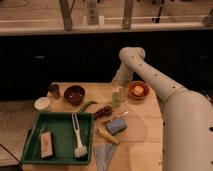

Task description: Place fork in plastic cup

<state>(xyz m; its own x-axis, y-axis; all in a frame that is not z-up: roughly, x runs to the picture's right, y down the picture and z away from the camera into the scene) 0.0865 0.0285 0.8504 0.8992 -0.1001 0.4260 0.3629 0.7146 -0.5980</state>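
Nearest to us, at the bottom of the frame, a bluish cloth lies at the table's front edge. To its left a green tray fills the lower left; in it we see a white long-handled scrub brush lying lengthwise and a small brown block beside it, apart from the brush.

Just right of the tray lies a yellowish object, and above it in the frame a blue sponge. The fork shows as a thin pale streak lying flat on the table just beyond the sponge, slanting up to the right, below the plastic cup and outside it.

In the middle of the frame we make out a curved green vegetable and a small reddish-brown clump to its right. The plastic cup stands upright just beyond these, near the table's centre.

The gripper hangs close over the plastic cup's rim, at the end of the white arm that sweeps in from the lower right. We cannot tell whether it is apart or together.

Along the far side stand a white round container, a small dark cup, a dark red bowl and, right of the cup, an orange bowl.
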